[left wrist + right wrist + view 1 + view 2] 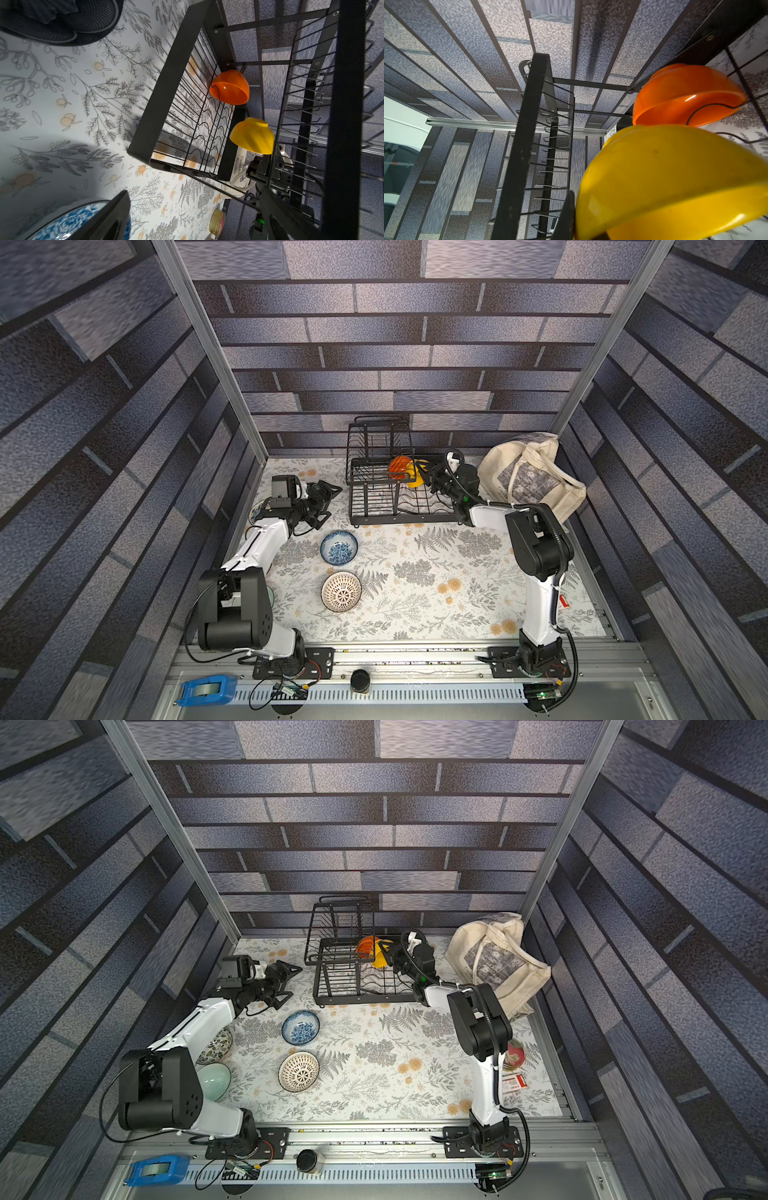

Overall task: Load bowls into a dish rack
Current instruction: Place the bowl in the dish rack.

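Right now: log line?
left fingers open | right fingers shut on yellow bowl at dish rack | orange bowl racked | floral bowl, lattice bowl on table

Your left arm and right arm wear white shells over black joints; the left end effector is angular black, and ribbed black hose runs along the right arm

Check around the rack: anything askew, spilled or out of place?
Nothing spilled or broken. The orange bowl stands on edge in the rack; the right hand holds the yellow bowl tilted at its end. Only oddity: a slumped tote bag beside the rack, close to the right arm.
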Available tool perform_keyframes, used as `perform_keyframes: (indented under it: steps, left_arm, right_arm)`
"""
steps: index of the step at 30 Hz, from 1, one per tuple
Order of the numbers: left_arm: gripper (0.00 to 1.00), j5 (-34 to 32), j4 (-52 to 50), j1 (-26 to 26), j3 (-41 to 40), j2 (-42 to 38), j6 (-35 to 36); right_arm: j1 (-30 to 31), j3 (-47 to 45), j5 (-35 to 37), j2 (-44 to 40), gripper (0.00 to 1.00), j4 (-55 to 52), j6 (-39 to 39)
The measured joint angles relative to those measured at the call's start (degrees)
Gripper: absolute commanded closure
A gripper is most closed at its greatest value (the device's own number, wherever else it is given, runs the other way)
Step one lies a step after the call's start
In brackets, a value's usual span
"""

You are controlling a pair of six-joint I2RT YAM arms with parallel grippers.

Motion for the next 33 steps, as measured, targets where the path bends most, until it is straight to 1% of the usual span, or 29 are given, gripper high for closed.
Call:
perform_keyframes:
  steps: [6, 13, 25, 33]
  left_arm:
    - [0.0, 2.0, 3.7, -0.7, 3.0, 6.1, -0.9]
    - [0.0, 3.6, 6.3, -1.0, 3.1, 9.2, -1.6]
    - [0.0, 4.5, 6.6, -1.0, 3.1, 10.1, -1.8]
    - [0.0, 4.5, 6.7, -1.0, 3.1, 11.1, -1.8]
  right_arm:
    - [0.9, 3.4, 0.8, 5.0, 1.0, 2.0, 1.9]
    - [1.8, 7.3, 1.8, 10.7, 1.0, 5.6, 4.5]
    - [2.6, 14.9, 1.7, 18.0, 1.0, 8.8, 6.8]
    - [3.3, 17.8, 2.0, 21.9, 1.0, 10.9, 8.1]
